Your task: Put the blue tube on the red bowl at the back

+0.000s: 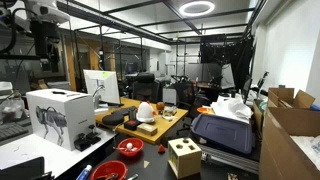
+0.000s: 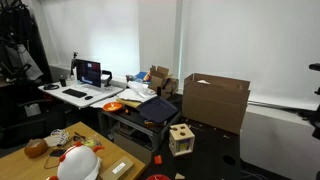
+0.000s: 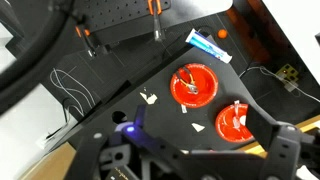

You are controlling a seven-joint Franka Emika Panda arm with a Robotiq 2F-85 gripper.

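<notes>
The blue tube [image 3: 208,45] lies on the black table, beyond a wider red bowl [image 3: 193,85]; it also shows at the table's near edge in an exterior view [image 1: 85,172]. The smaller bright-red bowl [image 3: 236,122] sits beside the wider one and holds a small white item; it shows in an exterior view [image 1: 130,148] too. My gripper [image 3: 205,152] hangs high above the table, open and empty, its fingers framing the bottom of the wrist view. It touches nothing.
A wooden cube with cut-out holes [image 1: 183,158] stands on the table near the bowls and shows in the other exterior view [image 2: 181,138]. A small orange object [image 3: 222,33] lies by the tube. A white box [image 1: 58,115] and cardboard boxes [image 1: 290,120] stand around.
</notes>
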